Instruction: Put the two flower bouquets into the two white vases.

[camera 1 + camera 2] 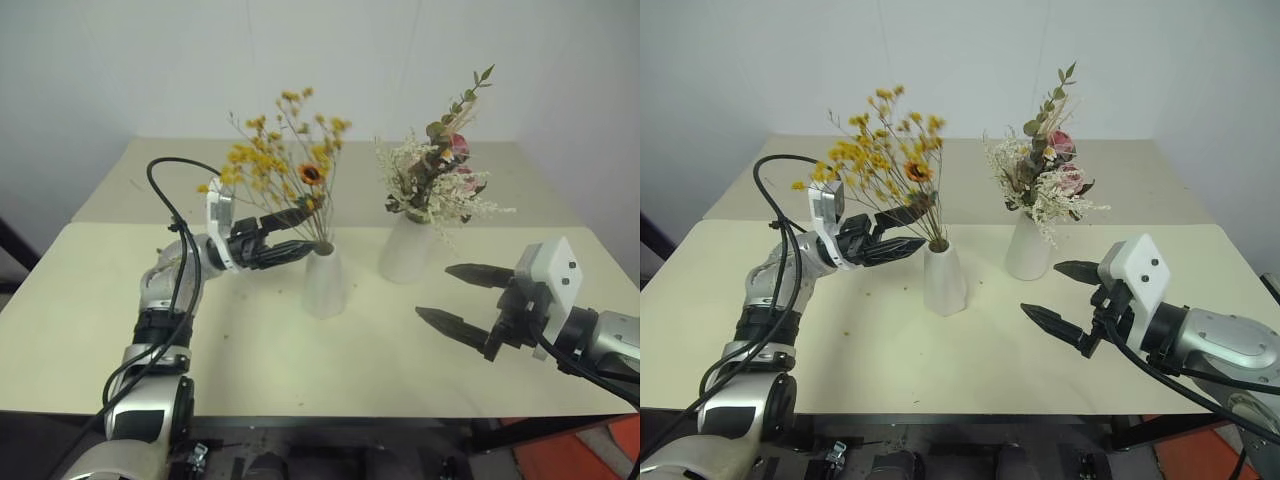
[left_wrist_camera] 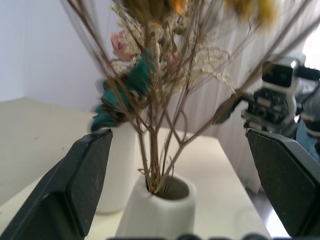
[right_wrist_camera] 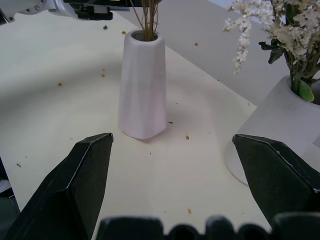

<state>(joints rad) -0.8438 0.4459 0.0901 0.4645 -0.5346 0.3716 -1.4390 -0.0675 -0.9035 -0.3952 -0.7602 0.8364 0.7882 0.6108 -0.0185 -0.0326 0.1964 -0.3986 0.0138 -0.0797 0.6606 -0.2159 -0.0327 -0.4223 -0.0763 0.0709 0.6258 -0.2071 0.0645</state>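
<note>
The yellow bouquet [image 1: 275,160] stands in the narrow vase [image 1: 324,282] on the table [image 1: 250,340]. The left gripper [image 1: 298,235] is spread open around its stems, gripping nothing. The pink and white bouquet [image 1: 440,170] is in the wide vase [image 1: 405,252]. The right gripper [image 1: 462,298] hangs open, empty, near that vase. I can read no writing or label anywhere.

Blurred in the left wrist view: yellow blossoms [image 2: 250,7], cut off above. Wide vase [image 3: 280,130] cropped in the right wrist view.
</note>
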